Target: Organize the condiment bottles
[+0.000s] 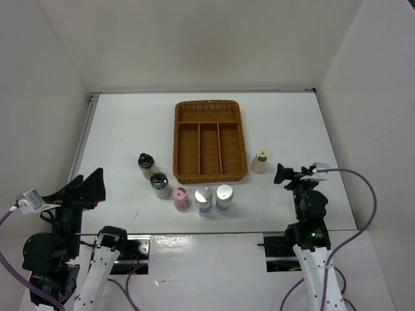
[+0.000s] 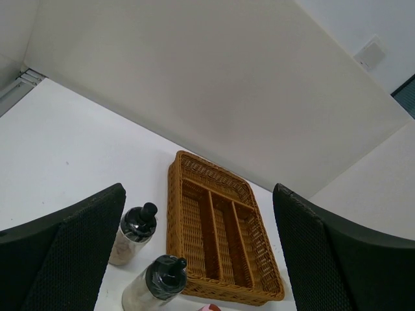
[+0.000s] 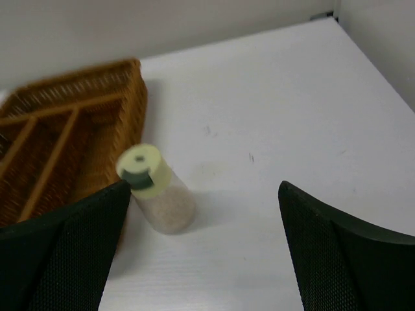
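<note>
Beige, yellow-green-capped bottle (image 3: 155, 188) stands upright toward the right edge of the table (image 1: 305, 129), ahead-left of the right gripper (image 3: 202, 194). Its jaws gape wide, empty.

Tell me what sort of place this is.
Probably a robot lab test cell, not a kitchen: a white table boxed in by plain white panels, a left arm and right arm bolted at its near edge, and staged props, a wicker tray and six condiment shakers.

Row of five shakers (image 1: 181, 197) before the tray (image 1: 209, 176), sixth shaker (image 1: 260, 162) at its right
</note>
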Robot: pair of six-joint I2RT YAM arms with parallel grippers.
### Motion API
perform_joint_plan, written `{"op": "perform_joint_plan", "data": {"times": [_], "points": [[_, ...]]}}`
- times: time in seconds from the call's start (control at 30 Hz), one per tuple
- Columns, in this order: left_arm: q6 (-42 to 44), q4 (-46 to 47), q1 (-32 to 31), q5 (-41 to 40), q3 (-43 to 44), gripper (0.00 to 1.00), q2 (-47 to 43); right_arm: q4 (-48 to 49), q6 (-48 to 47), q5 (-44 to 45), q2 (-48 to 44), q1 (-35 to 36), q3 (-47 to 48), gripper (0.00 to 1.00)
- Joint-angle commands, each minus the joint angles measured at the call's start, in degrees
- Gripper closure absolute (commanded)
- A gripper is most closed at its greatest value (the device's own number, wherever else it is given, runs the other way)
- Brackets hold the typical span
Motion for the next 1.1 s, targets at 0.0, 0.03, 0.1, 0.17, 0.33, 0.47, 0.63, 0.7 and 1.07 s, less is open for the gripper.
{"op": "perform_joint_plan", "data": {"times": [0.0,0.03,0.1,0.17,0.33,0.47,0.63,0.7,1.07], "points": [[-1.0,-0.13,0.29,-0.82,1.83,0.0,-7.74,2.51,13.26,4.06,-4.69,-0.27,9.34,0.01],[-1.0,-0.13,0.29,-0.82,1.83,0.0,-7.74,2.51,16.71,4.6,-4.69,-0.27,10.83,0.01],[-1.0,-0.66,0.29,0.57,1.83,0.0,-7.74,-3.77,26.26,4.6,-4.69,-0.27,18.29,0.01],[0.22,-0.66,0.29,2.07,1.83,0.0,-7.74,-9.08,29.59,2.33,-4.69,-0.27,24.55,0.01],[1.89,1.96,0.29,5.67,1.83,0.0,-7.74,-19.36,38.52,-1.64,-4.69,0.25,27.11,0.01],[3.74,3.91,0.29,7.88,1.83,0.0,-7.74,-17.13,42.94,0.38,-4.69,0.26,27.72,0.01],[3.74,7.59,-0.24,10.69,-0.27,0.0,-7.22,-13.05,39.47,-4.08,-4.69,0.26,25.97,0.01],[5.49,8.65,-0.76,11.75,1.38,0.0,-5.3,-16.72,39.42,-5.67,-4.69,0.26,25.97,0.01],[12.44,-8.91,-1.29,9.64,17.74,0.0,32.57,-13.21,28.03,-12.7,26.39,0.26,44.9,0.01]]}}
